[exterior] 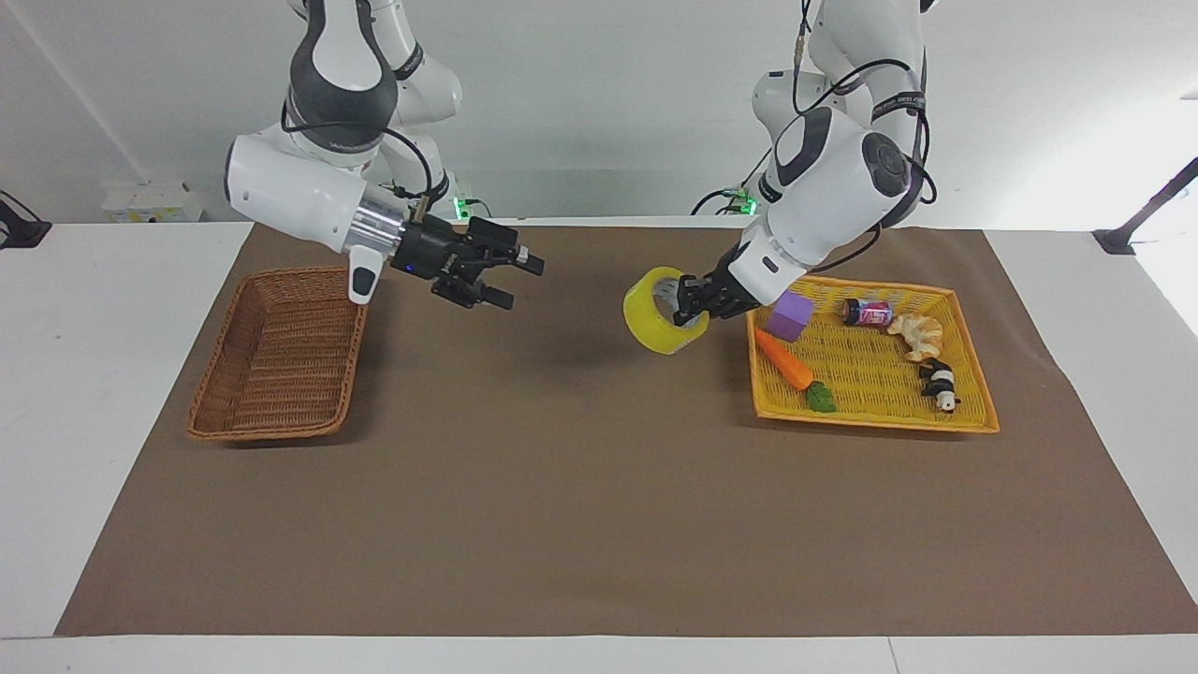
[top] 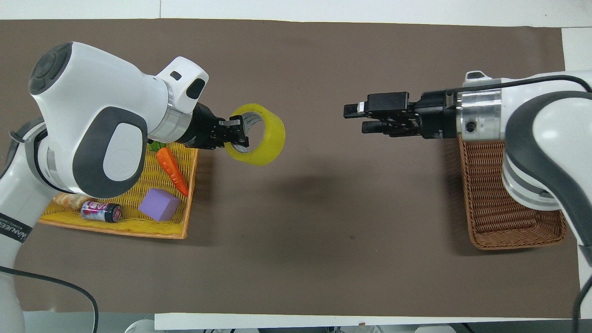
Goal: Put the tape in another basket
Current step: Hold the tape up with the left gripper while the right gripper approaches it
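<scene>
**Tape in my left grip, over the mat between the two baskets**

My left gripper [exterior: 690, 304] is clamped on the tape [exterior: 658, 328]: one finger inside the ring against the pale core, the other on the outer wall, so I pinch the roll through its side. The tape hangs off my fingertips w/ its hole tilted up and toward the left arm's end. It's up in the air over the bare brown mat [exterior: 580, 505], just beside the yellow tray [exterior: 875, 421] and clear of its rim. In the overhead view the tape [top: 263, 138] and my left gripper [top: 235, 134] sit past the tray's corner [top: 185, 231].

My right gripper [exterior: 505, 276] is out over the mat too, between the brown wicker basket [exterior: 271, 426] and the tape, pointing at the roll. Its fingers are spread, nothing between them. Well apart from the tape; no contact. From above, my right gripper [top: 363, 118] faces the left one across open mat, and my right forearm covers part of the wicker basket [top: 513, 238].

Wicker basket sits at the right arm's end, nothing seen in it where it shows. In the yellow tray at the left arm's end: carrot [exterior: 784, 360], purple block [exterior: 792, 315], small jar [exterior: 867, 312] lying on its side, croissant [exterior: 918, 334], a little black-and-white figure [exterior: 939, 384].
</scene>
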`<state>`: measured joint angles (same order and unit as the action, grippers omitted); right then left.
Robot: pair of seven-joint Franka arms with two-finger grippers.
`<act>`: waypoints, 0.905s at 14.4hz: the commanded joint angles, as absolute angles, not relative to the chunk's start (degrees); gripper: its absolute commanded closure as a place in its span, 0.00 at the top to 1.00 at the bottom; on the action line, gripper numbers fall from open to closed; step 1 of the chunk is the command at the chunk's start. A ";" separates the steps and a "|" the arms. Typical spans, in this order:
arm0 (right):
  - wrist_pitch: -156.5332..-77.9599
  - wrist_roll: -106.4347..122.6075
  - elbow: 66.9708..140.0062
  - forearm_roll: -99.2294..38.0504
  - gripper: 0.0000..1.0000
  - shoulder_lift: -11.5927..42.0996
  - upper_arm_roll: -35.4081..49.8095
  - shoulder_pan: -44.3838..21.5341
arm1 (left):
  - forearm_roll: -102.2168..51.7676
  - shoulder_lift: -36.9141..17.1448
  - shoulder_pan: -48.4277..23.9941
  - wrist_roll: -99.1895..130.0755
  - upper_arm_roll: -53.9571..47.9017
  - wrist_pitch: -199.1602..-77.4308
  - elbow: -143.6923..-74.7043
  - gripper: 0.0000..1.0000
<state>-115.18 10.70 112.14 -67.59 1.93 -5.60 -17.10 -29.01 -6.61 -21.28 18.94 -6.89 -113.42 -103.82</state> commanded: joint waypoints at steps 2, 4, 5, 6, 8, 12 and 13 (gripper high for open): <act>-121.27 11.60 110.83 -72.15 1.00 4.83 -5.89 -22.75 | -29.80 -5.36 -20.65 18.37 -6.24 -110.66 -103.10 0.00; -123.39 11.25 110.39 -74.87 1.00 5.88 -5.89 -24.78 | -29.79 -5.27 -20.65 18.37 -6.24 -110.48 -103.10 0.00; -124.53 10.99 110.39 -75.93 1.00 6.06 -5.89 -25.92 | -29.88 -5.27 -20.65 18.37 -6.24 -110.57 -103.10 0.00; -125.76 10.12 110.39 -76.81 1.00 6.50 -5.89 -26.54 | -29.80 -5.27 -20.65 18.46 -6.24 -110.57 -103.10 0.00; -126.65 6.96 109.69 -77.26 1.00 6.77 -5.89 -28.47 | -29.80 -5.27 -20.65 18.46 -6.24 -110.48 -103.10 0.00; -129.55 5.89 109.69 -77.26 1.00 7.03 -5.89 -31.02 | -28.74 -5.19 -20.74 18.54 -6.24 -110.48 -103.18 0.00; -129.46 5.80 109.77 -77.26 1.00 7.03 -5.89 -31.03 | -28.74 -5.19 -20.74 18.54 -6.24 -110.48 -103.18 0.00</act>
